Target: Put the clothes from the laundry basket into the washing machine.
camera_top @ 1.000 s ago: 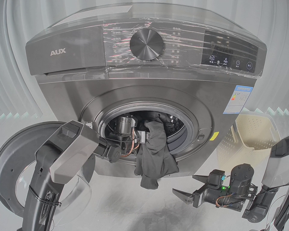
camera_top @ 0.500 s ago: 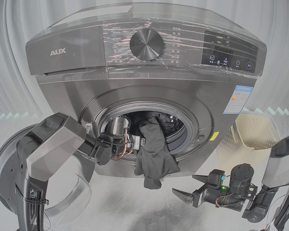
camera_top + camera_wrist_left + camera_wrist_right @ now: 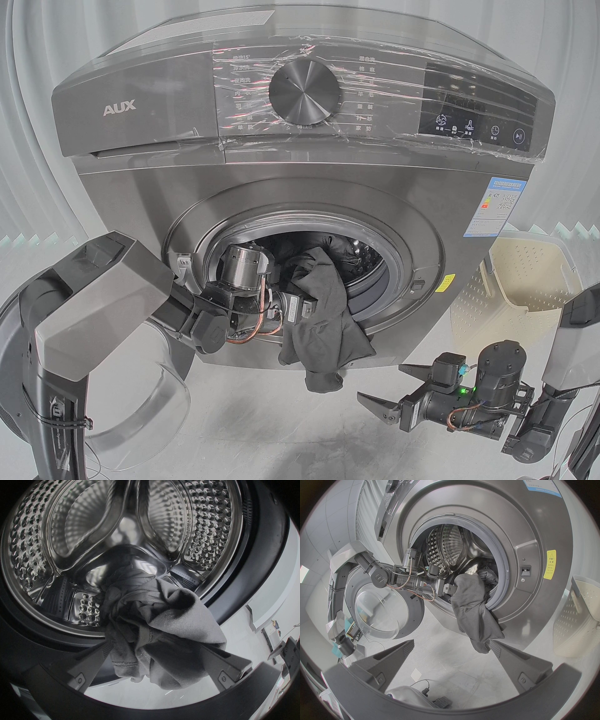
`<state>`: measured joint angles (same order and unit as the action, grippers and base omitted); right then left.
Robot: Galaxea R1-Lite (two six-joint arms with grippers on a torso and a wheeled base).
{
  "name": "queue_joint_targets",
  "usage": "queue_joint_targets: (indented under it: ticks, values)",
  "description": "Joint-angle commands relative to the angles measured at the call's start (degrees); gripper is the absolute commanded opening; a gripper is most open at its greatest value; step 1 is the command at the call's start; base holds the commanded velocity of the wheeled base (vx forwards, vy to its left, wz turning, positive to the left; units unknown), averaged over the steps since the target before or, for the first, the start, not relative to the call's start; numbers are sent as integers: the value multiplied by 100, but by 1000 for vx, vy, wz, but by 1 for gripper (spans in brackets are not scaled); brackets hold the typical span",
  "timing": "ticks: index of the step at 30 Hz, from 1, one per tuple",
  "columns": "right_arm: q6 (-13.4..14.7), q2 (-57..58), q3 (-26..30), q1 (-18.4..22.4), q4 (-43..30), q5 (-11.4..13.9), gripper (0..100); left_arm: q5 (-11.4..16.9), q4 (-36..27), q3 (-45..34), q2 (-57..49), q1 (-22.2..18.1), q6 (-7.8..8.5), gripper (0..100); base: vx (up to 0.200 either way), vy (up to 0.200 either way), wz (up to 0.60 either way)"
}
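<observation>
- The washing machine (image 3: pixel 156 187) has its round glass door (image 3: pixel 134 387) swung open, out to the left of the machine, behind my left arm.
- My left gripper (image 3: pixel 154 645) sits at the mouth of the drum (image 3: pixel 93 527), with its fingers spread wide.
- A dark grey garment (image 3: pixel 322 319) is bunched between those spread fingers. I cannot tell whether they press on it.
- The garment's upper part lies over the door seal and into the drum ahead of that gripper. The rest hangs down the machine's front below it.
- My right gripper (image 3: pixel 390 389) is low in front of the machine, fingers spread with nothing between them. The garment's hanging end is up and to its left, near but apart.
- The cream laundry basket (image 3: pixel 531 281) stands beside the machine, to the right of my right gripper and behind it.
</observation>
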<state>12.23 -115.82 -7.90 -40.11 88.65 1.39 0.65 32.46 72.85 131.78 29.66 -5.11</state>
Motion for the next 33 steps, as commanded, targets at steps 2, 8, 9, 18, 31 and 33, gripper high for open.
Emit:
queue_joint_targets:
  ticks: [2, 8, 9, 18, 31, 33]
  values:
    - [-1, -19, -1, 3, 3, 2, 100, 85, 14, 45, 102, 154, 19, 100, 0, 0, 0]
    - [-1, -28, -1, -6, 3, 2, 100, 278, 190, 291, 427, 233, 10, 100, 0, 0, 0]
    - [-1, -28, -1, -6, 3, 2, 100, 322, 217, 317, 463, 242, 10, 100, 0, 0, 0]
    - [-1, -28, -1, -6, 3, 2, 100, 647, 252, 537, 814, 365, 10, 100, 0, 0, 0]
    - [-1, -63, -10, -32, 12, 2, 100, 340, 234, 1829, 1746, 312, 1, 0, 0, 0, 0]
    - [-1, -63, -10, -32, 12, 2, 100, 331, 252, 1838, 1711, 304, -34, 0, 0, 0, 0]
